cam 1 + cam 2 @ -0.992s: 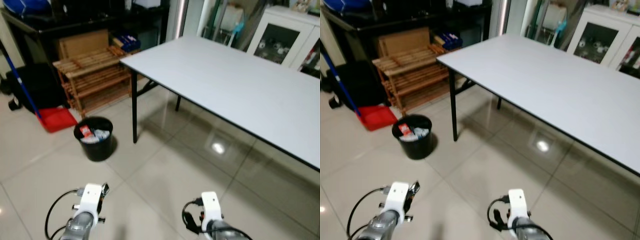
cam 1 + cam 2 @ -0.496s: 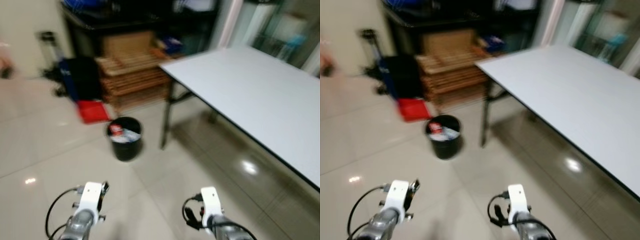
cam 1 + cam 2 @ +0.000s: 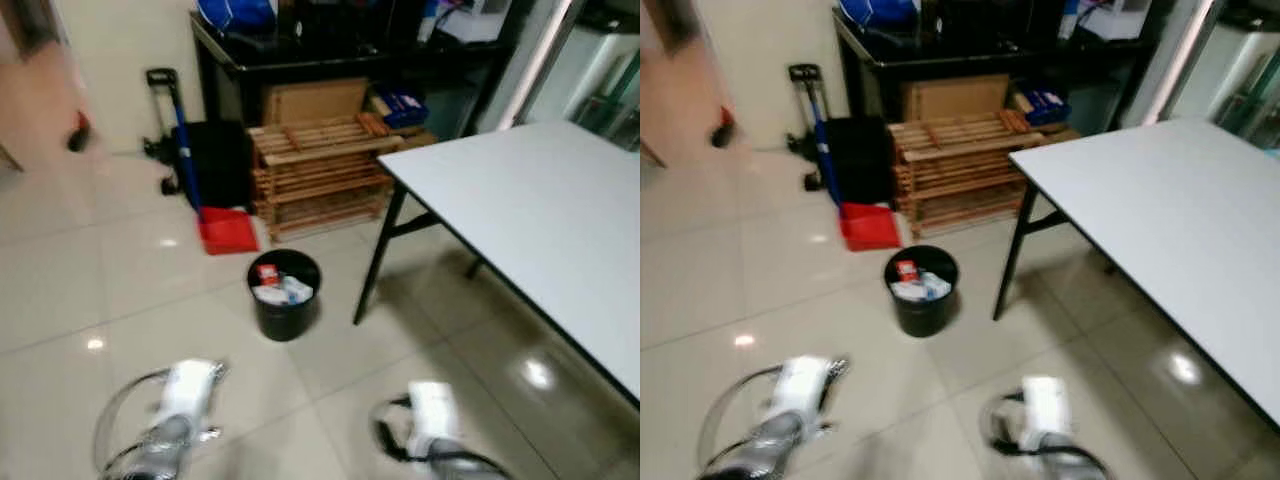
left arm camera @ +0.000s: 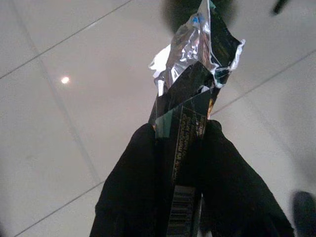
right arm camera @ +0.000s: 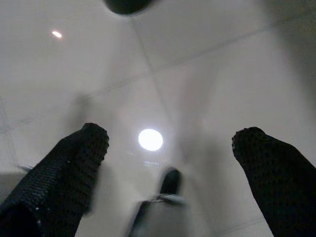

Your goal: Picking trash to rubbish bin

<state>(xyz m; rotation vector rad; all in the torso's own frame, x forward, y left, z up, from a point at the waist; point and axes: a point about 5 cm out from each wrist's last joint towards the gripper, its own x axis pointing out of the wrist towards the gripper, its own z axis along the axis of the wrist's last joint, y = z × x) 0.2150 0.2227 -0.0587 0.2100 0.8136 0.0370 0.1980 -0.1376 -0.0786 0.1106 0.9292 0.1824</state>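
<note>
Left tool is clamped tight on a crumpled black and silver foil snack wrapper, both black fingers pressed against the flat printed end with the barcode, and the torn shiny end sticks out past the fingertips over the glossy cream tile floor. Right tool is spread wide with nothing between its two textured black fingers, just floor and a ceiling light reflection underneath.

From the head camera both silver arms sit low at the bottom edge, pretty blurred: left arm with a looping black cable, right arm next to it.

Ahead of them on the tiles is the small round black rubbish bin, already holding some trash, including a red packet and white scraps. It stands just beside the black leg of the big white-topped bench, near that bench's corner. Behind the bin there's a red dustpan on the floor with a blue-handled broom leaning up by it, then a slatted wooden shoe rack against a dark cabinet. A black bag sits between the broom and the rack.

So the wrapper is held in the left tool, well apart from the bin.
</note>
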